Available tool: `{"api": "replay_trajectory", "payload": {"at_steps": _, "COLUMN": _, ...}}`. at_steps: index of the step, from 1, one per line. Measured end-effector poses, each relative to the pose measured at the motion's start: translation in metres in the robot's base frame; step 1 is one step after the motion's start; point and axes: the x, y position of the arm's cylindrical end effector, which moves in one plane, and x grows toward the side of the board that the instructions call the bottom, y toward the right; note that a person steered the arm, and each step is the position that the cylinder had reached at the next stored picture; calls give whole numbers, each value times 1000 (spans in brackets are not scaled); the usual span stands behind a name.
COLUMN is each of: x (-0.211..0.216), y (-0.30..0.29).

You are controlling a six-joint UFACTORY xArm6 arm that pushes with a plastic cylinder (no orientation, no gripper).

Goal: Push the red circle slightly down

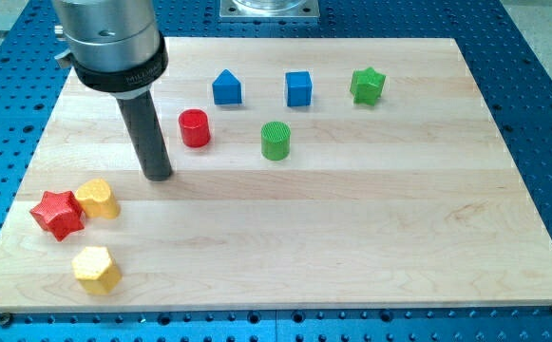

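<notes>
Still in approach, my tip [160, 175] rests at the red circle's [195, 128] seven o'clock and likely must swing to its twelve before pushing down; the rod has no jaws.

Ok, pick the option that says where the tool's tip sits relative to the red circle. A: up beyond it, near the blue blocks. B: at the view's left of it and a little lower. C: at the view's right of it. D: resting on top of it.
B: my tip stands on the board at the view's left of the red circle and slightly lower, with a gap between them.
</notes>
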Motion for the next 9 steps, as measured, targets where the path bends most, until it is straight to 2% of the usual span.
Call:
{"api": "replay_trajectory", "payload": {"at_steps": 2, "x": -98, "y": 0}}
{"api": "replay_trajectory", "payload": {"at_steps": 5, "x": -97, "y": 38}}
{"api": "replay_trajectory", "payload": {"at_steps": 8, "x": -66, "y": 45}}
{"api": "replay_trajectory", "payload": {"at_steps": 9, "x": -83, "y": 69}}
